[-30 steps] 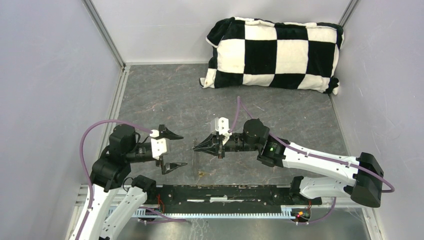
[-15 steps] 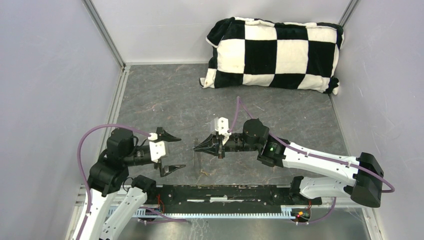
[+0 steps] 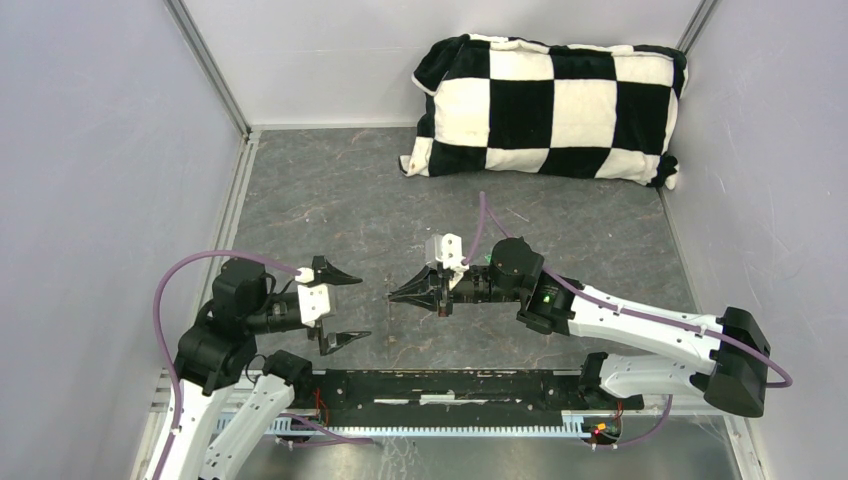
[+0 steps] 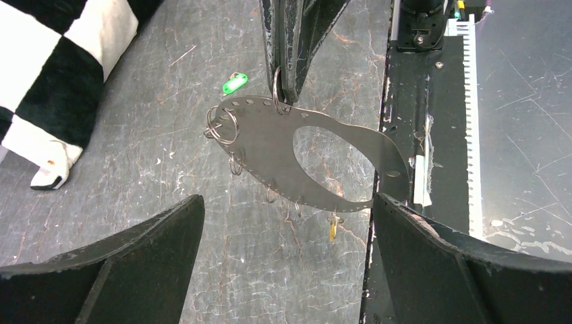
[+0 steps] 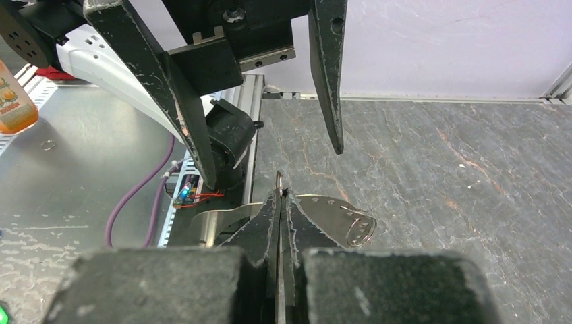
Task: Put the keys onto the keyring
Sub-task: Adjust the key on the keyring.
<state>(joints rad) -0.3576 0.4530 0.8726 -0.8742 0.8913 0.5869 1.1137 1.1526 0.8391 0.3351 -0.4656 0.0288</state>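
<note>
The keyring is a flat silvery plate with an oval cut-out and several small wire rings along its edge. It hangs in the air from my right gripper, which is shut on a ring at the plate's top edge. A yellow-headed key dangles from the plate's lower edge. A green-headed key lies on the grey table beyond the plate. My left gripper is wide open and empty, facing the plate from a short distance away. In the top view the left gripper and the right gripper point at each other.
A black-and-white checkered pillow lies at the back right. A black rail runs along the near table edge between the arm bases. Grey walls close in both sides. An orange bottle stands off the table's left side.
My left gripper has barely moved, still open. My right gripper has stayed in place with the keyring, still shut.
</note>
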